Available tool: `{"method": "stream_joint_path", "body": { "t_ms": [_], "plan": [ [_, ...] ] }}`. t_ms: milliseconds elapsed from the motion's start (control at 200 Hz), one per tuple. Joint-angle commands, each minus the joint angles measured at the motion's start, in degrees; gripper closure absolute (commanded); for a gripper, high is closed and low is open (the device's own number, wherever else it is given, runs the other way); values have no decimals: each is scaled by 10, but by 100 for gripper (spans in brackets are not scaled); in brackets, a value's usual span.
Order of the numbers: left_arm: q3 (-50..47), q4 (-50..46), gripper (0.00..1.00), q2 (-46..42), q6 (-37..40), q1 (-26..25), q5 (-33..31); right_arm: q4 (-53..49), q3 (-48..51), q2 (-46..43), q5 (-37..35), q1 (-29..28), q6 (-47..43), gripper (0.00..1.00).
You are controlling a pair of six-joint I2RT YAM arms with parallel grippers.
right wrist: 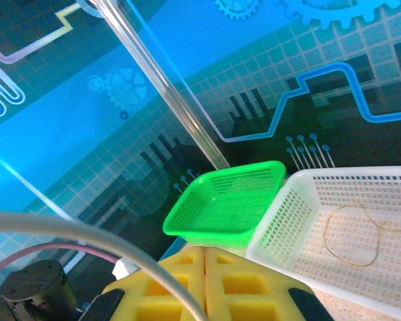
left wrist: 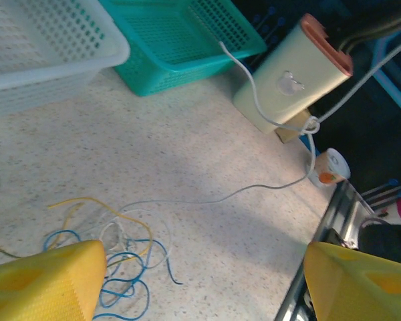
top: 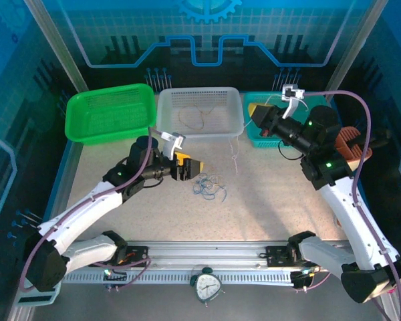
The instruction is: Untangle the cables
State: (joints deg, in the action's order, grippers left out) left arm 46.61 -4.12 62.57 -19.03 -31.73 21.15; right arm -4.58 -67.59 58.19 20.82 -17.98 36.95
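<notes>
The cables [top: 209, 187] lie as a small loose tangle of blue, yellow and whitish strands on the speckled table, just right of my left gripper [top: 187, 168]. From the left wrist view the tangle [left wrist: 113, 257] sits beside the left yellow finger [left wrist: 47, 284], and my left gripper [left wrist: 200, 287] stands open with bare table between its fingers. One whitish strand [left wrist: 254, 190] trails from the tangle toward the teal basket [left wrist: 187, 40]. A tan cable [top: 199, 118] lies in the white basket [top: 166, 124]. My right gripper [top: 256, 114] hovers over the teal basket [top: 252, 137], fingers shut together [right wrist: 205, 251].
A green basket [top: 77, 127] stands at the back left, next to the white one [right wrist: 281, 214]. A thin whitish strand [top: 235, 159] hangs from my right gripper onto the table. A metal rail [top: 207, 253] and a small clock [top: 207, 286] line the near edge.
</notes>
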Motion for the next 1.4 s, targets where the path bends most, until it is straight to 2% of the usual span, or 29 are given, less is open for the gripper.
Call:
{"method": "stream_joint_path", "body": {
  "t_ms": [0, 300, 625, 950, 1165, 1396],
  "plan": [
    [4, 32, 21, 2, -1, -16, 31, 33, -27, 3, 18, -15, 19, 100],
    [-2, 101, 25, 33, -25, -44, 37, 75, -41, 9, 27, -44, 58, 100],
    [15, 160, 28, 93, -30, -84, 32, 104, -47, 18, -12, -99, 58, 100],
    [-8, 273, 37, 132, -46, -122, -48, 123, -40, 19, -53, -144, 56, 100],
    [-22, 349, 62, 150, -71, -131, -102, 121, -36, 17, -72, -160, 49, 100],
    [-22, 371, 97, 172, -81, -131, -104, 97, -49, 12, -95, -159, 20, 100]
  ]
}}
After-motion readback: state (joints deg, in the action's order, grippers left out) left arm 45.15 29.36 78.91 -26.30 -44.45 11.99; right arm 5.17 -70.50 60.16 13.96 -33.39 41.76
